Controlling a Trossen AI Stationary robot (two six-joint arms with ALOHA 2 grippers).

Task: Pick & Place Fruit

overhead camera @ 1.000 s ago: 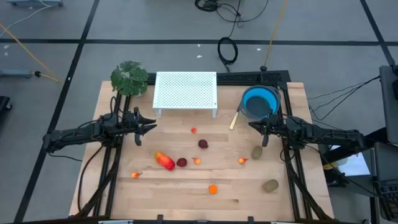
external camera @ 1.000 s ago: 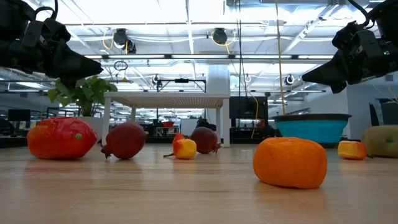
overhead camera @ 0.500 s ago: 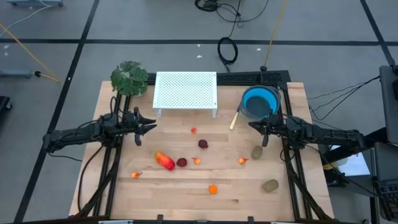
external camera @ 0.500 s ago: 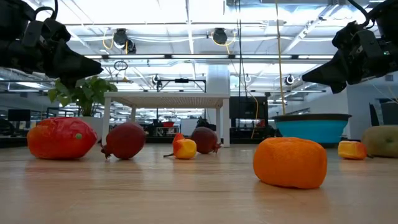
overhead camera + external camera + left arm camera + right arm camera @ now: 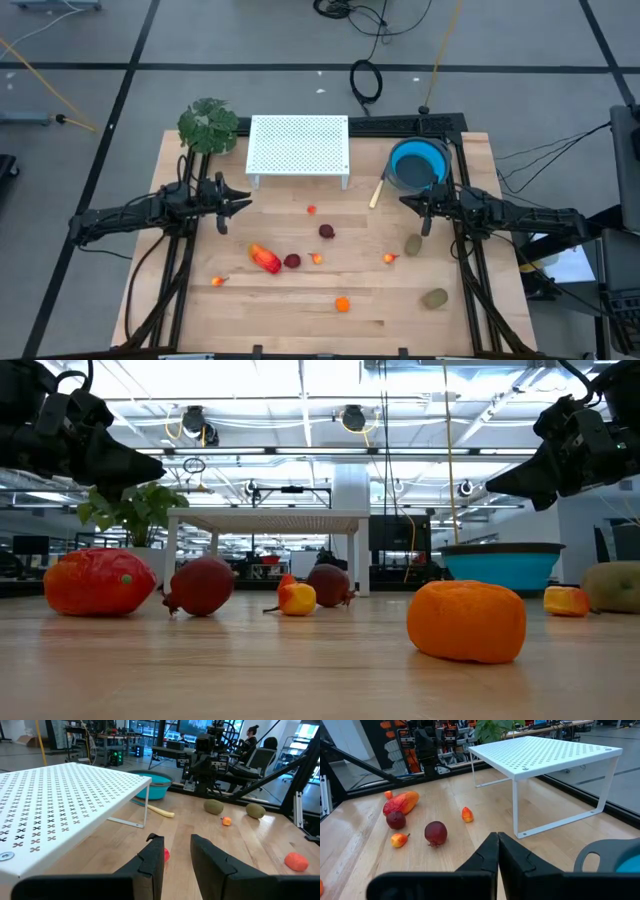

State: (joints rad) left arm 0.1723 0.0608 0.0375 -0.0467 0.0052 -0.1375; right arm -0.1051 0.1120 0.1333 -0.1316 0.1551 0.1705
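Observation:
The fruit lies scattered on the wooden table: a long red-orange piece (image 5: 264,258), two dark red balls (image 5: 292,261) (image 5: 326,231), an orange ball (image 5: 342,304), two olive ovals (image 5: 413,244) (image 5: 434,298) and small orange-red bits (image 5: 311,210) (image 5: 389,258). My left gripper (image 5: 243,203) (image 5: 175,842) hovers level over the table's left side. It is open by a narrow gap with nothing between its fingers. My right gripper (image 5: 405,201) (image 5: 496,839) hovers level over the right side, shut and empty. Both stand well above the fruit in the low view.
A white perforated rack (image 5: 299,148) stands at the far middle, with a green plant (image 5: 208,125) to its left and a blue bowl (image 5: 419,163) to its right. A pale-handled knife (image 5: 377,192) lies beside the bowl. People sit beyond the table in the left wrist view.

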